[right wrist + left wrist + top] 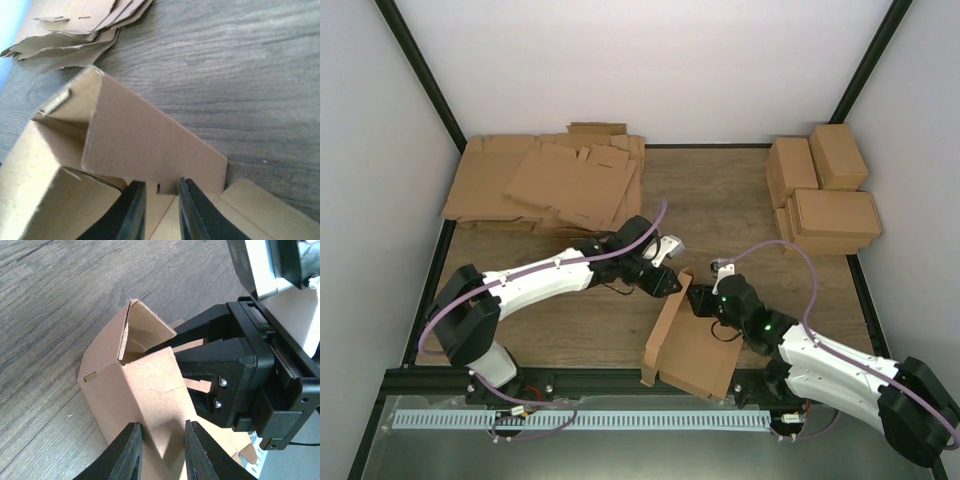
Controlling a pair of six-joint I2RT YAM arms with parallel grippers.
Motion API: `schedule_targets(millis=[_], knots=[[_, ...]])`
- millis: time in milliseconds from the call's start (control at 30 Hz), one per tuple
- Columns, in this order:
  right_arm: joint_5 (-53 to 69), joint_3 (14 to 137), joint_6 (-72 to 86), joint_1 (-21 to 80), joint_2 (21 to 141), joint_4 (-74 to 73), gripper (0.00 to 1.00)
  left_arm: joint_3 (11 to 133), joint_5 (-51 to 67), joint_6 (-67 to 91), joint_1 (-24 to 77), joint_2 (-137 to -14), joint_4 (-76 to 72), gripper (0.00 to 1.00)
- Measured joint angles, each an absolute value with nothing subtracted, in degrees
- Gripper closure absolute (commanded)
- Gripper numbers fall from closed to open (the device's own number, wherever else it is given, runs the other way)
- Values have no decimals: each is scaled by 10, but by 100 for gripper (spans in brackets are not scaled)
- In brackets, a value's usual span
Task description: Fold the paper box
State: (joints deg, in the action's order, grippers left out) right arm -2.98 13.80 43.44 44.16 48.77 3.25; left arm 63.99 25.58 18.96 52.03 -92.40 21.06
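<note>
The paper box [692, 350] lies near the table's front edge, half formed, with its left wall raised. My left gripper [674, 284] reaches in from the left. In the left wrist view its fingers [131, 452] stand apart and straddle the folded ridge of a box wall [145, 385]; I see no grip. My right gripper [699, 300] reaches in from the right. In the right wrist view it [162, 210] is slightly open over the box floor, at the foot of an upright wall [145, 142] with a small slot.
A thick heap of flat cardboard sheets [550, 180] lies at the back left and shows in the right wrist view [75, 30]. Several folded boxes [825, 190] are stacked at the back right. Black frame rails border the table.
</note>
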Motion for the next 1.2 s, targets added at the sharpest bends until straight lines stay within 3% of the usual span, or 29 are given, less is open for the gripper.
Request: schedule_targets(millis=[300, 600, 933, 1067, 1200], knots=[[-36, 137, 420, 451, 435, -28, 65, 646, 248, 188, 521, -929, 207, 75], [-52, 169, 405, 440, 404, -114, 64, 655, 240, 181, 521, -936, 207, 75], [-22, 204, 352, 326, 366, -136, 60, 656, 238, 180, 521, -936, 209, 75], [27, 213, 338, 251, 404, -107, 58, 656, 236, 180, 521, -936, 209, 75], [103, 237, 321, 188, 528, -64, 56, 656, 236, 180, 521, -936, 209, 75]])
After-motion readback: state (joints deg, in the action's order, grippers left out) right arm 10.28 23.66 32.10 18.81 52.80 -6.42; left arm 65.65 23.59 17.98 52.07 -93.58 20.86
